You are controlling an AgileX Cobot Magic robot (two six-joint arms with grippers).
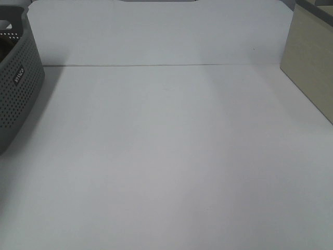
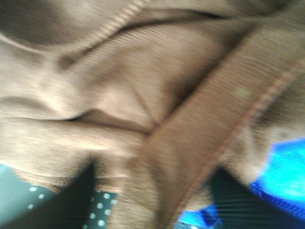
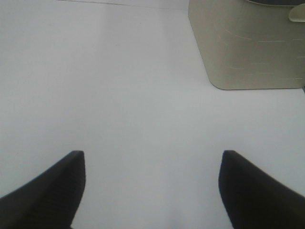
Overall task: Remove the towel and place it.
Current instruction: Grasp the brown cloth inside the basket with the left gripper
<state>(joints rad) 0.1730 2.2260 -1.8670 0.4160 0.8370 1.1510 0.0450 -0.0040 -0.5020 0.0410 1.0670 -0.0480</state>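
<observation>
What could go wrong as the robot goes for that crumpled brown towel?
The towel is bunched in folds, so the left gripper might pinch only the stitched hem and lose it on lifting. Something blue lies beneath the towel and could be dragged up too. The heap seems to sit in the perforated grey basket, whose wall could snag trailing cloth.

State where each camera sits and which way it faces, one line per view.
Exterior high: mounted high, looking down at the white table, grey basket left; no arm shows.
Left wrist: close over the brown towel; the left hand shows.
Right wrist: low over table, facing the beige bin; open right hand shows.
Shared: exterior and right wrist both show the bin.
</observation>
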